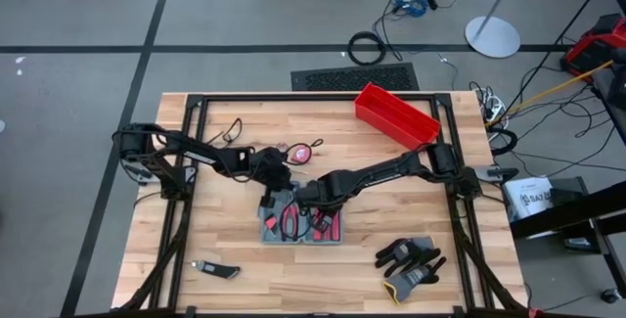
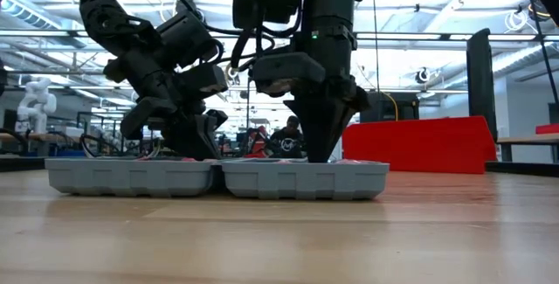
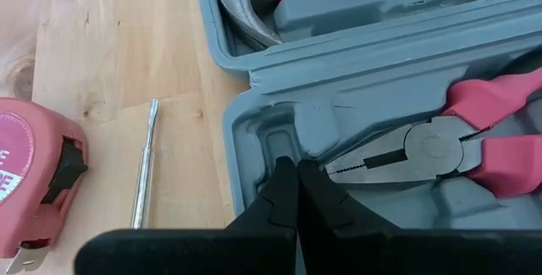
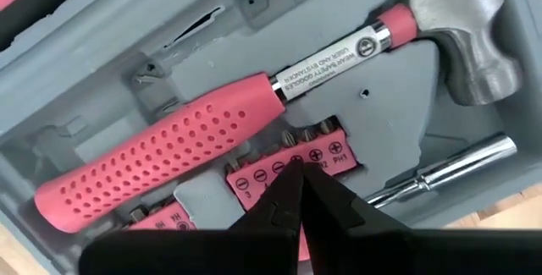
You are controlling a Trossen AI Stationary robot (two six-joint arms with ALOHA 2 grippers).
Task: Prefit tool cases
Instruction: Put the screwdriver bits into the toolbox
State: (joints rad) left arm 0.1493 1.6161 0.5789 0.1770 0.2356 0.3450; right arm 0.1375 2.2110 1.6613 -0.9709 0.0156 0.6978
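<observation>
The tool case [image 1: 301, 222] lay open flat near the middle of the wooden table [image 1: 391, 210], both grey halves side by side, so the job looked well underway but not finished.

Already seated, going by the wrist views: the pink-handled hammer [image 4: 254, 114] in its slot, the strip of screwdriver bits [image 4: 292, 163] below it, a chrome socket extension [image 4: 449, 173] beside that, and the pliers [image 3: 440, 144] in the other half.

Still outside the case: a pink tape measure [image 3: 34, 182] and a thin metal driver shaft [image 3: 146, 165] lying on the wood just beside it, plus what I think was a utility knife [image 1: 217, 270] well apart toward the table's front edge. Gloves [image 1: 411, 264] and the red bin [image 1: 396, 114] probably weren't part of it.

The left gripper [image 3: 296, 192] had its jaws pinched together with nothing in them, tip resting in an empty slot next to the pliers. The right gripper [image 4: 296, 192] was likewise closed and empty-handed, pressing down on the bit strip, probably seating it.
</observation>
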